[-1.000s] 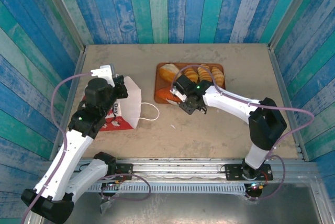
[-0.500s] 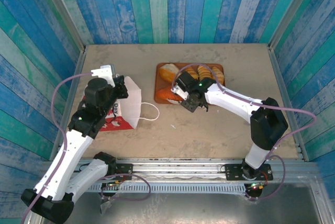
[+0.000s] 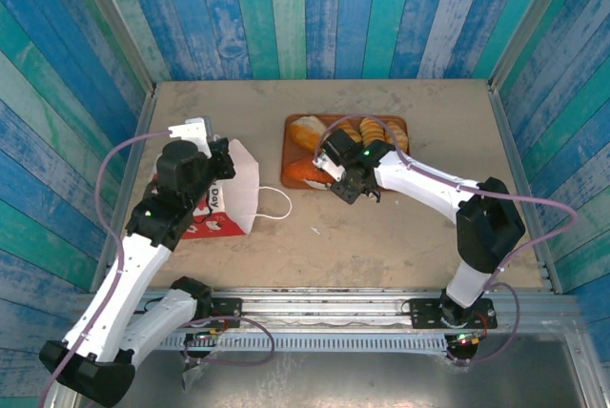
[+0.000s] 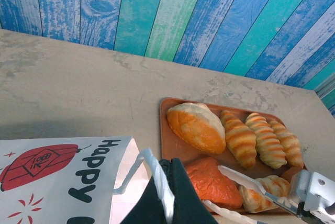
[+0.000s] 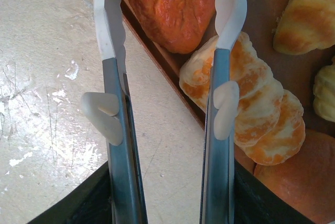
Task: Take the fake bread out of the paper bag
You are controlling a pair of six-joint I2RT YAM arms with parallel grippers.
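**Between picks, by the look of it**

The right gripper (image 5: 168, 1) has its jaws apart and holds nothing. The fake bread (image 4: 197, 127) lies just beneath and beyond it on the tray (image 4: 164, 130). Well to its left, the left gripper (image 3: 219, 158) is clamped on the paper bag (image 3: 234, 194) handle. Bag contents hidden. Next: reach into the bag's mouth.

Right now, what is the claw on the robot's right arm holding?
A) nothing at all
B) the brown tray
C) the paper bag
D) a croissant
A: the right gripper has its fingers spread with nothing between them, hovering over the tray edge above an orange roll. The left gripper is the one pinching the paper bag, by its handle.
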